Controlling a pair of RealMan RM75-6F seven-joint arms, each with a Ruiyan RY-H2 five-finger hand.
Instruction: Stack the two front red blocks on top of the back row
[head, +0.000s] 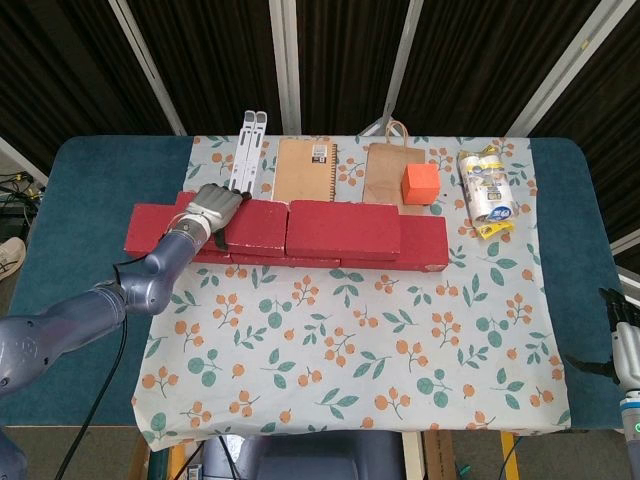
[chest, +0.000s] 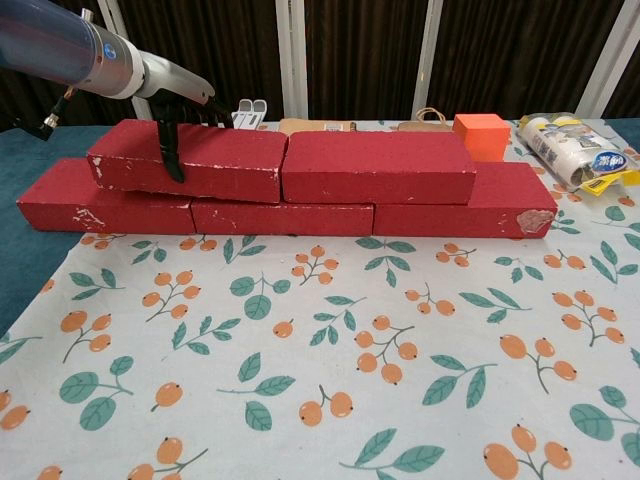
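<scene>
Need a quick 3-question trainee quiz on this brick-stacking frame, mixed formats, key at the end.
1. True or false: the left hand grips the upper left red block.
2. How many red blocks lie in the bottom row?
3. The orange cube sits on: A) paper bag B) notebook C) top row.

Key: 1 true; 2 three; 3 A.
</scene>
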